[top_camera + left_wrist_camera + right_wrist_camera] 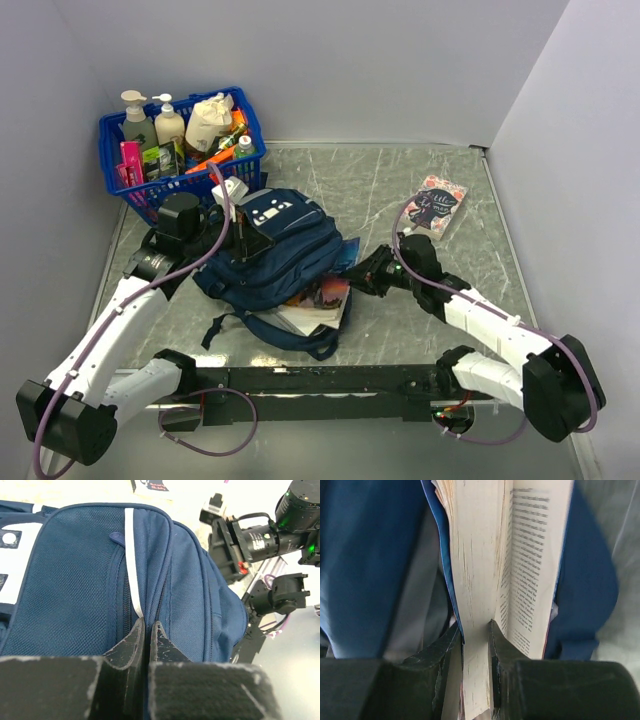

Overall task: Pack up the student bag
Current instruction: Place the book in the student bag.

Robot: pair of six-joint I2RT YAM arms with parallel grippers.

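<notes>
Partly done: student bag (275, 255) lying mid-table, book (480, 555) only half inside its mouth. Right gripper (475, 627) clamped on its pages, left gripper (148, 625) pinched on bag fabric; patterned notebook (438, 205) seemingly left to pack

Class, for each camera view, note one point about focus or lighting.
Top external: even light, sharp, no harsh shadows on the table. Left wrist: student bag weave crisp. Right wrist: book pages sharpest, bag fabric either side blurred.
</notes>
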